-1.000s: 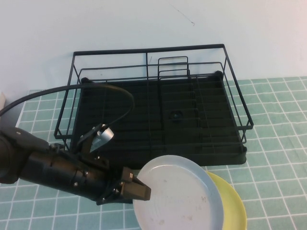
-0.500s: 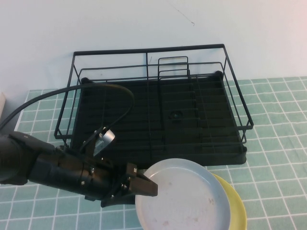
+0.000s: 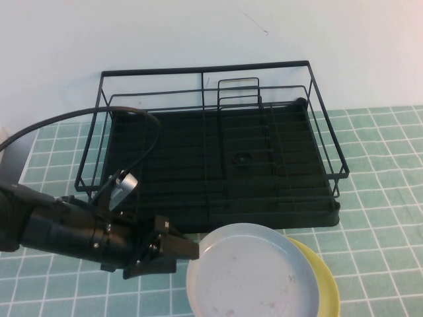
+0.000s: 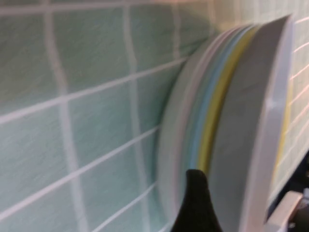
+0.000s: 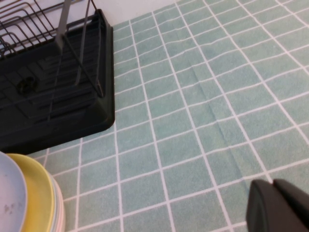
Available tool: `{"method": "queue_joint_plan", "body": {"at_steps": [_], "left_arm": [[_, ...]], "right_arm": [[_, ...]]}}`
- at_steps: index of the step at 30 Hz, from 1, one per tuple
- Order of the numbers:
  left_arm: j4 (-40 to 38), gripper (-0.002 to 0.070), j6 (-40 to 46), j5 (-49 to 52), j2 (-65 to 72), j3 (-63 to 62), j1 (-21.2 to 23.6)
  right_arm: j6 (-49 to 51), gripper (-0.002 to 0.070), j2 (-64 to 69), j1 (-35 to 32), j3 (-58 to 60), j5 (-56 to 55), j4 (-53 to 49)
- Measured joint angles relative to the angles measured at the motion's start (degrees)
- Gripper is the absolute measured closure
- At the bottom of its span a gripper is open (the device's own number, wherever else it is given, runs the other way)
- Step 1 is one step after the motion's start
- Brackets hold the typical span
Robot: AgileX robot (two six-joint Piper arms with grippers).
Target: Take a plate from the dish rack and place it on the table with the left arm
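The pale grey-white plate (image 3: 248, 274) lies flat on a yellow plate (image 3: 324, 281) on the mint-green tiled table (image 3: 383, 198), just in front of the black wire dish rack (image 3: 198, 165). My left gripper (image 3: 188, 249) is at the plate's left edge, low over the table. In the left wrist view the plate's rim (image 4: 270, 121) stands between my left gripper's (image 4: 241, 212) parted fingers, loosely. The rack holds no plates. My right gripper (image 5: 277, 205) is shut and empty over bare tiles, right of the rack; it is outside the high view.
Under the plate a stack shows: yellow (image 4: 219, 92), then pale blue and pinkish rims (image 5: 58, 203). The rack's front right corner (image 5: 104, 121) is near the stack. A pale object (image 3: 3, 142) sits at the far left edge.
The left arm lowered the plate onto the yellow plate, then drew back to the left. The plate stayed put, settled slightly lower and flatter.
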Motion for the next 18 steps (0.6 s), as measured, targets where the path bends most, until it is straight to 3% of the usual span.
{"method": "queue_joint_plan", "body": {"at_steps": [6,10,18], "left_arm": [[-8.63,0.0267,4.89,-0.15,0.00,0.00,-2.14],[-9.40,0.0316,5.44,-2.55,0.00,0.00,-5.09],[-11.87,0.0325,6.07,-3.41,2.94,0.00,-8.83]], "right_arm": [[0.00,0.0678,0.00,0.00,0.00,0.00,0.00],[0.00,0.0678,0.00,0.00,0.00,0.00,0.00],[0.00,0.0678,0.00,0.00,0.00,0.00,0.00]]}}
